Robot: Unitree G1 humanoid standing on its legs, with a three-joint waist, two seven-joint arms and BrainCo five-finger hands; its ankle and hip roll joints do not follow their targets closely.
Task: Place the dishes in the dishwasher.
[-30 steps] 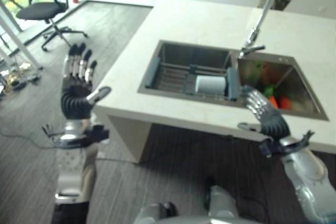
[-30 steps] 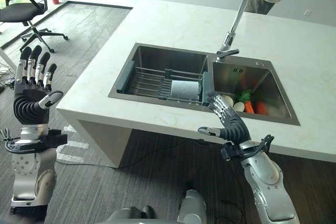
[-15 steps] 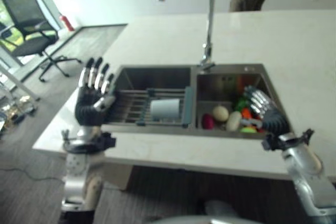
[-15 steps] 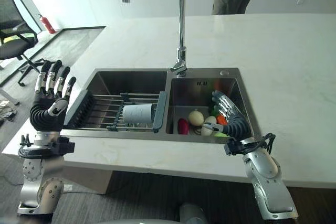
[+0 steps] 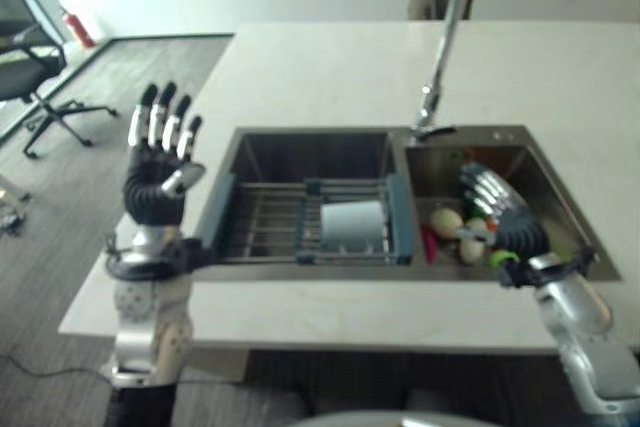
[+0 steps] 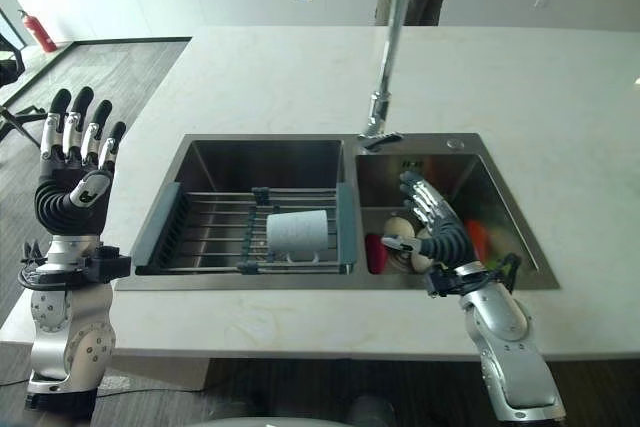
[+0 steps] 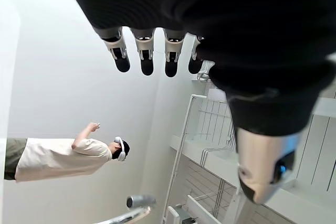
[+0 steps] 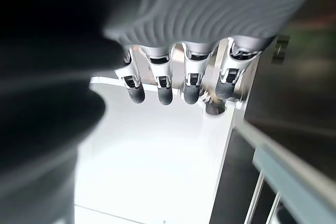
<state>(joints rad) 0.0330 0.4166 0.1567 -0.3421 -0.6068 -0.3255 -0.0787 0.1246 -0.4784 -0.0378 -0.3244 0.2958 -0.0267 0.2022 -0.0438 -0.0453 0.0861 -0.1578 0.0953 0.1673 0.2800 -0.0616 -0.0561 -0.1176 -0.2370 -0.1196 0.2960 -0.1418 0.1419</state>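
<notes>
Your right hand (image 6: 438, 230) hangs with fingers spread over the sink (image 6: 452, 150)'s right basin; your left hand (image 6: 68, 185) is raised, fingers apart, off the counter (image 6: 250, 77)'s left edge.

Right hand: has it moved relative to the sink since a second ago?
Yes. The right hand has gone from the front rim of the sink's right basin to farther in over that basin.

No text, label or number is readable.
</notes>
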